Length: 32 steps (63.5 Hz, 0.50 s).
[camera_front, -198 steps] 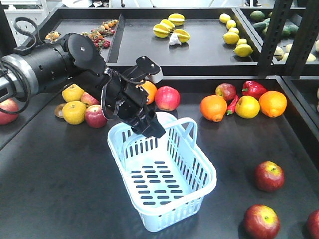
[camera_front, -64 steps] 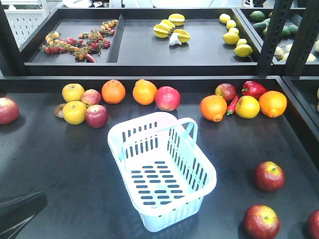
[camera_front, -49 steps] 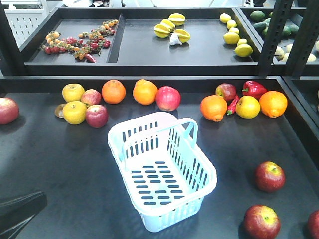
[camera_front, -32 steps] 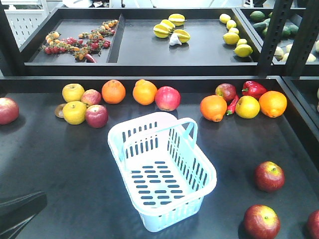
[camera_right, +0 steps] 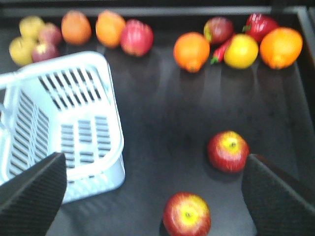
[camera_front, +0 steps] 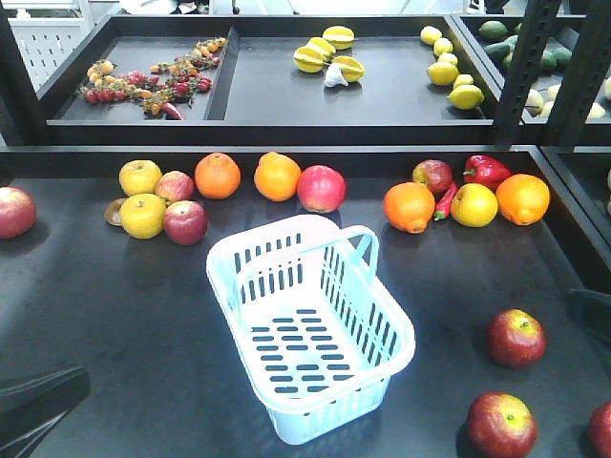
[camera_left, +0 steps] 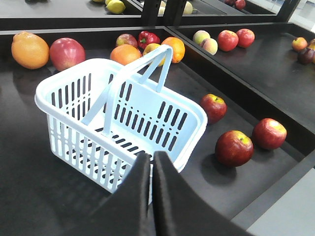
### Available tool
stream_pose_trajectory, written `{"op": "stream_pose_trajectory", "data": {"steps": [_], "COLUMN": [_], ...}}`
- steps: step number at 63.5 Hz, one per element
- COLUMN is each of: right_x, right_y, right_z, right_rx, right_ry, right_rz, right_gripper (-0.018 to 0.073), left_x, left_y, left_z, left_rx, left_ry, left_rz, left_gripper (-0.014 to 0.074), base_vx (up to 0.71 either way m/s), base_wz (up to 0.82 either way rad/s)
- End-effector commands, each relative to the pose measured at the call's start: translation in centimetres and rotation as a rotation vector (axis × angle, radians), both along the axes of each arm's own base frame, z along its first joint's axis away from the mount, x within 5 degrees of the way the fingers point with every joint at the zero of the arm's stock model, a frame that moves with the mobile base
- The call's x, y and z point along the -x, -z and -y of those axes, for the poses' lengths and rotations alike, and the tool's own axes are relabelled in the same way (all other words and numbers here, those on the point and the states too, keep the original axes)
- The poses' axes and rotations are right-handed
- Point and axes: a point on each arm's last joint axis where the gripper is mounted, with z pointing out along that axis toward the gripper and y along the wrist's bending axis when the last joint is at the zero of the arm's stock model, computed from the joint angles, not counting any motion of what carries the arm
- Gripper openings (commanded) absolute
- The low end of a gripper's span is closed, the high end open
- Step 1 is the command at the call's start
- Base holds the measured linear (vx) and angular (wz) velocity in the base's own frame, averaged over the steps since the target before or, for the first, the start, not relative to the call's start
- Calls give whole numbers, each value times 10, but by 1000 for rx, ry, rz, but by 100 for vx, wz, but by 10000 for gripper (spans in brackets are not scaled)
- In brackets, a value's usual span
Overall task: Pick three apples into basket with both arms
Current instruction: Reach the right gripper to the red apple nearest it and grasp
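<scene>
The left jaws are pressed together, fingers [camera_left: 140,191] touching with nothing between them, low at near left with the basket [camera_front: 329,412] ahead of them. The right jaws gape wide and hold nothing, above the bench [camera_front: 115,305] to the basket's right. The three apples [camera_front: 516,338] lie on the bench at near right, outside the basket and apart from one another. The basket stands upright mid-bench. Beyond it runs a row of oranges [camera_front: 409,207], yellow apples [camera_front: 143,216] and a red pepper [camera_front: 485,170].

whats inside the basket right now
Nothing: the basket shows only its bare slotted floor in the front view. The near wall hides part of it from the left wrist view.
</scene>
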Motion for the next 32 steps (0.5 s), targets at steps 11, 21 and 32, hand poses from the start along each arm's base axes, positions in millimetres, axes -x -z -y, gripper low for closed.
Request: {"op": "stream_pose_trajectory", "data": {"steps": [11,21,32], "right_x": [-57,-98,-137], "right_y": [-27,-3,45], "right_z": [-3,-7,-6], "right_rx": [35,16,15], "right_ry": [-80,-145,-151], "right_rz": [-148,-336,-543], "right_gripper": [674,662,654], "left_x": [-3,-3,-3], "left_y": [-12,-12,-12], "left_z": [-1,-1,-1], "left_rx": [56,56,56], "left_ry": [-38,-38,-38], "left_rz": [44,44,44], "left_gripper": [-8,-8,-8], "base_vx": [0,0,0], "base_wz": [0,0,0]}}
